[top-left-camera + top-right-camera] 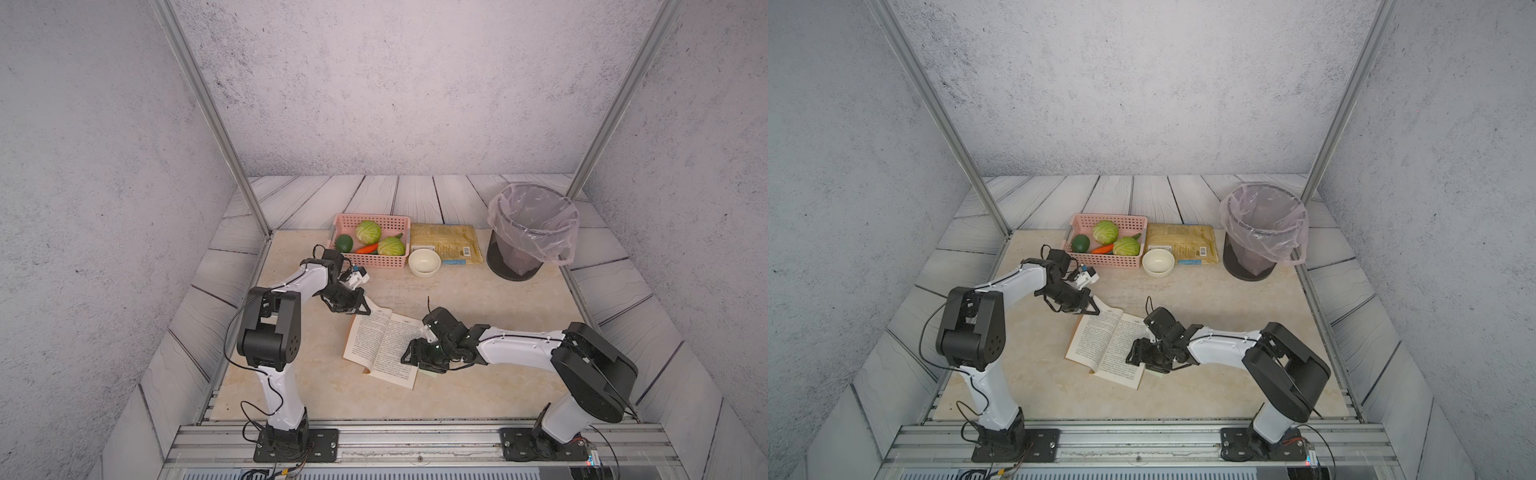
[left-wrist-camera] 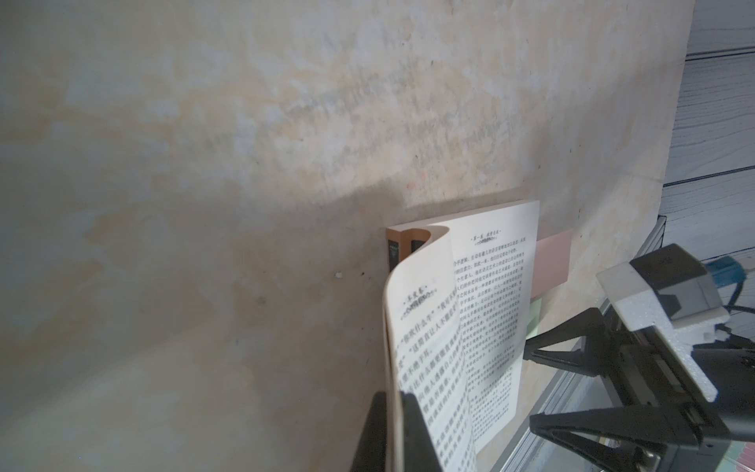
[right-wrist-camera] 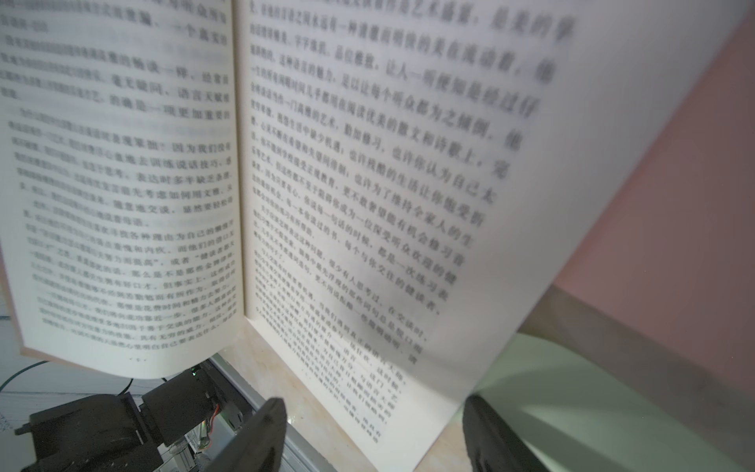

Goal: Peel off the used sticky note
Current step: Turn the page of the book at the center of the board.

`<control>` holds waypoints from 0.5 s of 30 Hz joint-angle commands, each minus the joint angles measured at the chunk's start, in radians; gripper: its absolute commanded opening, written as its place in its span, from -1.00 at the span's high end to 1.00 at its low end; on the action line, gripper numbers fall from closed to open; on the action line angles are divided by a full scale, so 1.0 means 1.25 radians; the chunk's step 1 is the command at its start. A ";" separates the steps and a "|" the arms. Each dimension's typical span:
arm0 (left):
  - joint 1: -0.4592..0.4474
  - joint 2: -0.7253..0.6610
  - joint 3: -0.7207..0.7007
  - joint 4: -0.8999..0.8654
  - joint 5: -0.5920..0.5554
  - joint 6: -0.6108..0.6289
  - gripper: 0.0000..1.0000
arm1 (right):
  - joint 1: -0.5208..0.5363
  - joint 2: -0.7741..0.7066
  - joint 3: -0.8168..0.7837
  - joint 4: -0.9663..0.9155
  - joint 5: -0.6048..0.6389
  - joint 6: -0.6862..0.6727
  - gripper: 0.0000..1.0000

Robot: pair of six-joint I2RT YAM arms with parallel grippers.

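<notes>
While the left gripper (image 2: 394, 412) is pinching a page (image 2: 423, 314) and the right gripper (image 3: 371, 404) is gaping, the pink note (image 2: 552, 261) is jutting rightward; lying lengthwise along the book's (image 1: 374, 338) edge.

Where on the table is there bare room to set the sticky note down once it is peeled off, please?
Bare tabletop lies between the open book and the back row, and from the book to the front rail. The back row is crowded: basket, bowl, packet, bin. The left gripper and right gripper crowd the book.

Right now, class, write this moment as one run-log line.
left gripper: shut on book page | right gripper: open, empty | pink sticky note: not yet peeled
</notes>
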 commanded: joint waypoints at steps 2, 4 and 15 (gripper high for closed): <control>0.005 0.018 0.001 -0.007 -0.010 0.014 1.00 | 0.005 0.010 0.003 0.014 0.008 0.009 -0.45; 0.004 0.020 0.001 -0.008 -0.010 0.014 1.00 | 0.005 0.011 0.005 0.018 0.003 0.009 -0.45; 0.005 0.020 0.003 -0.009 -0.006 0.014 1.00 | 0.015 -0.002 0.038 -0.009 0.002 -0.003 -0.45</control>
